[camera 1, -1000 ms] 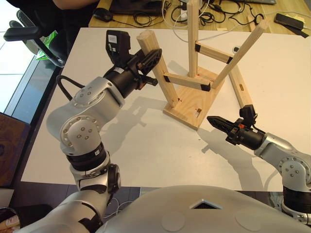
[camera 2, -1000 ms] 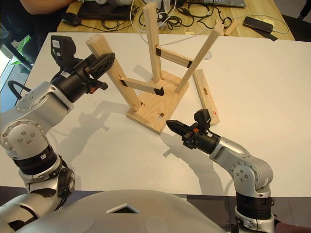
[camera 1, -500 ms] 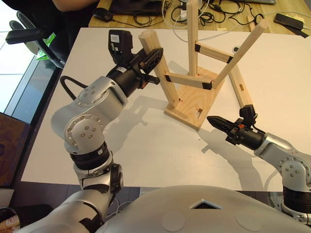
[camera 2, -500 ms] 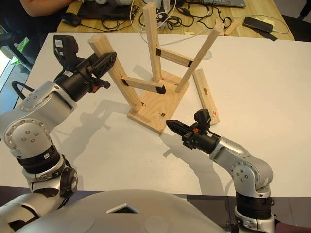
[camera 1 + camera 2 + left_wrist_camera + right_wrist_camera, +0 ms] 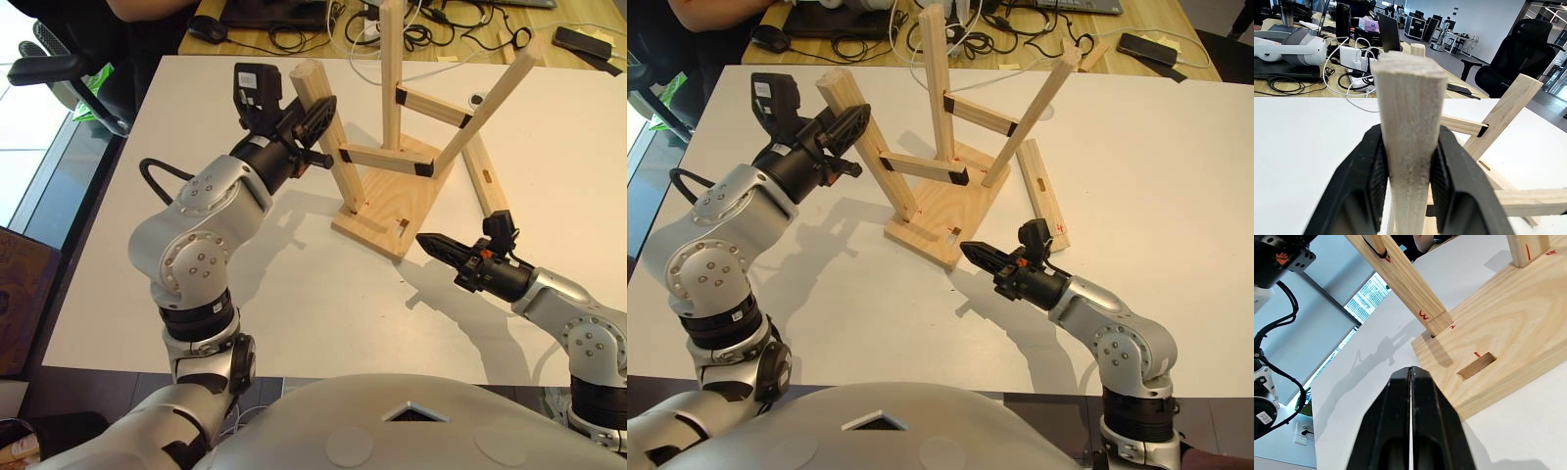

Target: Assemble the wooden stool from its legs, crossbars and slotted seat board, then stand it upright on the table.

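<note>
The stool stands upside down: its slotted seat board (image 5: 387, 217) lies flat mid-table with three legs rising from it, joined by crossbars (image 5: 377, 160). My left gripper (image 5: 315, 122) is shut on the upper part of the left leg (image 5: 343, 166), whose end grain (image 5: 1409, 88) sticks out above the black fingers (image 5: 1371, 181). A fourth leg (image 5: 482, 176) lies loose on the table to the right of the seat. My right gripper (image 5: 428, 241) is shut and holds nothing. It hovers just off the seat's front right corner, close to an unfilled slot (image 5: 1476, 365).
A second desk behind the white table carries cables, a mouse (image 5: 208, 29) and a phone (image 5: 578, 41). An office chair (image 5: 59, 69) stands off the table's left edge. Bare tabletop lies in front and to the far right.
My left gripper has moved right with the leg it holds, bringing that leg's top more upright. The right gripper has stayed put.
</note>
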